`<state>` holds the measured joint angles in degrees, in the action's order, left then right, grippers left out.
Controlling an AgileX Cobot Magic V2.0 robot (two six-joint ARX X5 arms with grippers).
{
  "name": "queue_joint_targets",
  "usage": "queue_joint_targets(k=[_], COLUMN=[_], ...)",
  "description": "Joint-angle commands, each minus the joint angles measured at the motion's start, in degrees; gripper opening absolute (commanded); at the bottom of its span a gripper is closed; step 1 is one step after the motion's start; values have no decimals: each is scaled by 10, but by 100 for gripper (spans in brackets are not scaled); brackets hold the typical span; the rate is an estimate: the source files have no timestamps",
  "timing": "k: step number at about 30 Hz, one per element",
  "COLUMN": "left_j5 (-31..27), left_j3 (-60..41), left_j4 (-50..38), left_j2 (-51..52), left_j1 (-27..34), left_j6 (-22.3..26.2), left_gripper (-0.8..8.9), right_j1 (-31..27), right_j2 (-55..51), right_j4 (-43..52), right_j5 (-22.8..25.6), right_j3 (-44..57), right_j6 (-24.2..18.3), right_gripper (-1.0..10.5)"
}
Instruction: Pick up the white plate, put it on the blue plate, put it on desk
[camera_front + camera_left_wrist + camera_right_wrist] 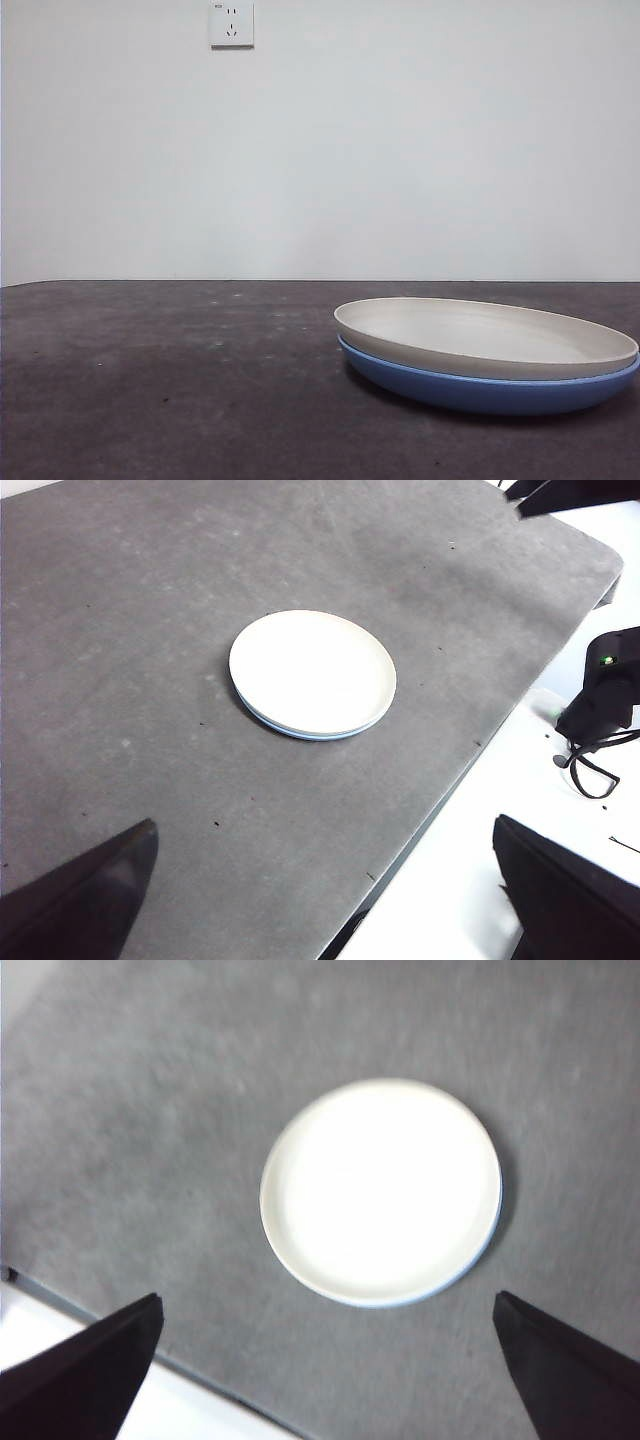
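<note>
The white plate (487,335) lies stacked inside the blue plate (480,390) on the desk (170,380), at the right of the front view. In the left wrist view the white plate (312,670) covers the blue plate, of which only a thin rim (300,732) shows. In the right wrist view the white plate (380,1190) fills the middle, with a thin blue rim (450,1282) at its edge. My left gripper (325,900) is open, high above the desk and away from the plates. My right gripper (325,1380) is open, high above the plates. Neither holds anything.
A wall socket (231,23) is on the white wall behind the desk. The desk's edge (450,790) runs beside a white surface with a black device and cable (600,710). The same edge (120,1335) shows in the right wrist view.
</note>
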<state>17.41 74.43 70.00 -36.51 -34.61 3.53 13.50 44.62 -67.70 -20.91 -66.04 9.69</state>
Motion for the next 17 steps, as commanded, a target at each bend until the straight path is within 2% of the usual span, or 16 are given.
queue_joint_targets(k=[1,7,12,17], left_j5=[0,0,7,48], left_j3=[7,7,7,7], left_j4=[-5,-5,-3,-3], left_j2=[-2,-2,-1,-1], left_j1=[-2,-2,-2,-2], left_j6=[-5,-39,-61,-61], left_gripper=[653,653,653,653], right_j1=[1,-28,-63,-83], right_j2=[53,182,292,387], right_j4=[-2,9,41,76], right_j5=[0,-3,-54,-61], right_j3=[-10,-10,-10,-10], right_j6=[10,-12,-47,-60], right_gripper=[619,619,619,619])
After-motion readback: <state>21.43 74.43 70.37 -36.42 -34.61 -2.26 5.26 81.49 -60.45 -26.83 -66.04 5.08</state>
